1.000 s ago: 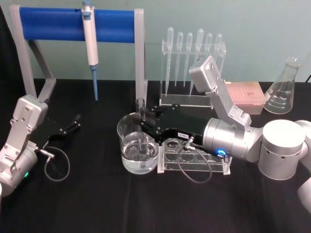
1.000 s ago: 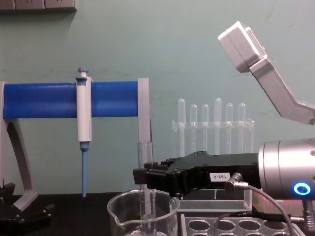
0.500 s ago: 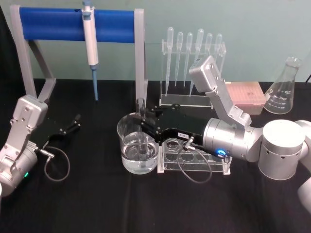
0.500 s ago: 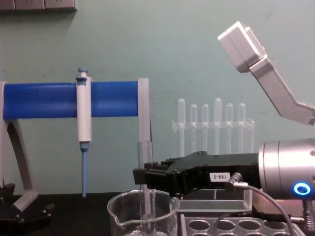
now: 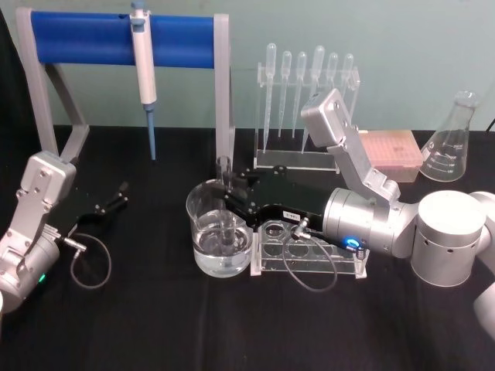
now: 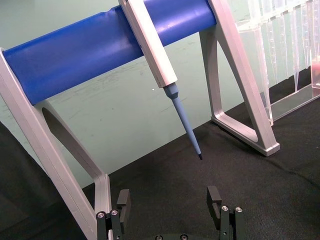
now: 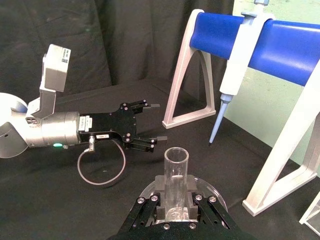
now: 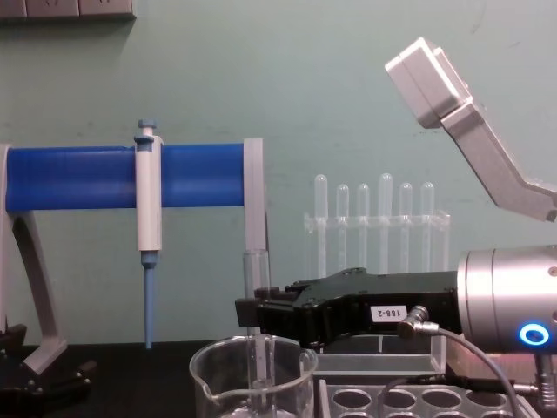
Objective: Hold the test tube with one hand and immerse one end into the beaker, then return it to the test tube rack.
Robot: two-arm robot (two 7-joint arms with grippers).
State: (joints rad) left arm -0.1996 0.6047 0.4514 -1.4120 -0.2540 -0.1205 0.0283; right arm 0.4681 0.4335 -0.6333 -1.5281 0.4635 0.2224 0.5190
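The test tube point(image 5: 225, 171) stands upright with its lower end down in the water of the beaker point(image 5: 203, 241), left of centre on the black table. My right gripper point(image 5: 231, 195) reaches in from the right at rim height and is shut on the tube's middle. From the chest, the test tube point(image 8: 255, 265) rises above the black right gripper point(image 8: 247, 312) and runs down into the beaker point(image 8: 214, 383). In the right wrist view the test tube point(image 7: 176, 172) sits clamped in the right gripper point(image 7: 175, 209). My left gripper point(image 5: 117, 196) rests open at the far left; its open fingers point(image 6: 122, 200) hold nothing.
A clear rack with round holes point(image 5: 309, 255) lies just right of the beaker, under my right wrist. Behind stand a blue-barred stand point(image 5: 124, 39) with a hanging pipettor point(image 5: 144, 69), a rack of plastic pipettes point(image 5: 308, 93), a pink box point(image 5: 394, 151) and a conical flask point(image 5: 452, 139).
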